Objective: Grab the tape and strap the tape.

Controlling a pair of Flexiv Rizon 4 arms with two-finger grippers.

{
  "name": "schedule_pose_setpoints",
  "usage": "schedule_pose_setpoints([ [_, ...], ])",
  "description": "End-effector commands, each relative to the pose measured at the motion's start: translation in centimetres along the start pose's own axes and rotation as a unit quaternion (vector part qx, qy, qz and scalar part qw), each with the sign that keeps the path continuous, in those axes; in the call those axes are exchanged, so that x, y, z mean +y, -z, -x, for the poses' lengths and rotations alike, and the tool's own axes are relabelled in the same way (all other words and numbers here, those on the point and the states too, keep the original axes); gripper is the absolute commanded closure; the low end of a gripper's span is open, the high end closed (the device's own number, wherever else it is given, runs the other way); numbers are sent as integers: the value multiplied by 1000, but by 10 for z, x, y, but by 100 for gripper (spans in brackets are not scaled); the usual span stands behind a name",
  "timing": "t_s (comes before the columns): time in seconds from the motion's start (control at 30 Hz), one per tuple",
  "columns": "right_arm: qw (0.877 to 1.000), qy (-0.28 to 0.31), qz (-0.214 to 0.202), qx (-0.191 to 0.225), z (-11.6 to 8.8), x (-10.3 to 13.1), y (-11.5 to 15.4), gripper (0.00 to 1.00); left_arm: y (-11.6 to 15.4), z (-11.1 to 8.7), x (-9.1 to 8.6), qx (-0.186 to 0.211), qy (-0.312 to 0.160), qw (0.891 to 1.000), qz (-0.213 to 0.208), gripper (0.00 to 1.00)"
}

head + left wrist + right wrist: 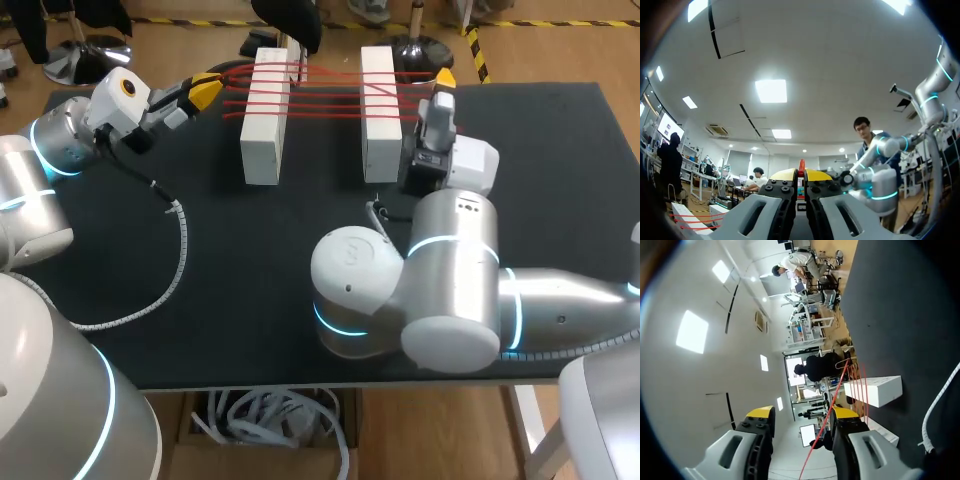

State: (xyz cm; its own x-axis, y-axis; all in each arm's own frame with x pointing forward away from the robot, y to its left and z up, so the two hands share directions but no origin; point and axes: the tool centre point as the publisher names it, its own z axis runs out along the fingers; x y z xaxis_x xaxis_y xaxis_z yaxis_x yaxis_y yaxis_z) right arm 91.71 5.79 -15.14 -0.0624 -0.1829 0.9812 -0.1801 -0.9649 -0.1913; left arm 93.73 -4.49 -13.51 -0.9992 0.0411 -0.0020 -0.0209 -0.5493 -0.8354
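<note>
Two white blocks [264,118] [379,112] stand upright at the back of the black table [250,300]. Red tape [325,95] runs back and forth between them in several strands. My left gripper [207,88] [801,175] is beyond the left block's outer side, shut on the red tape end [801,166] that shows between its yellow tips. My right gripper [443,78] [802,416] is at the far outer corner of the right block. Its fingers stand apart, and one red strand [832,407] passes through the gap close to one finger [846,413]. One white block [875,390] lies ahead of it.
A white spiral cable sleeve [180,250] from my left arm loops over the table's left half. My right arm's bulky joints [420,290] hang over the front middle and right. The table's front edge [300,385] is close below them.
</note>
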Motion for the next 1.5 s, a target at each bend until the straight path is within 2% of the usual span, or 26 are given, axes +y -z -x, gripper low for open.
schedule_pose_setpoints([
  [0.03, 1000, -2, 6, -9, -4, -2, 2, 53, 0, 0, 1, 0, -1, 1000, -1, 100],
  [0.93, 1000, -8, 4, -13, -5, -9, 1, 58, 0, 0, 1, 0, -1, 1000, -1, 100],
  [1.17, 1000, -6, 1, -15, -4, -10, 2, 72, 0, 0, 1, 0, -1, 1000, -1, 100],
  [1.33, 1000, -5, 1, -17, -3, -11, 1, 76, 0, 0, 1, 0, -1, 1000, -1, 100],
  [1.47, 1000, -1, 3, -19, -3, -12, 0, 100, 0, 0, 1, 0, -1, 1000, -1, 100],
  [1.5, 1000, -1, 4, -20, -3, -12, 0, 100, 0, 0, 1, 0, -1, 1000, -1, 100],
])
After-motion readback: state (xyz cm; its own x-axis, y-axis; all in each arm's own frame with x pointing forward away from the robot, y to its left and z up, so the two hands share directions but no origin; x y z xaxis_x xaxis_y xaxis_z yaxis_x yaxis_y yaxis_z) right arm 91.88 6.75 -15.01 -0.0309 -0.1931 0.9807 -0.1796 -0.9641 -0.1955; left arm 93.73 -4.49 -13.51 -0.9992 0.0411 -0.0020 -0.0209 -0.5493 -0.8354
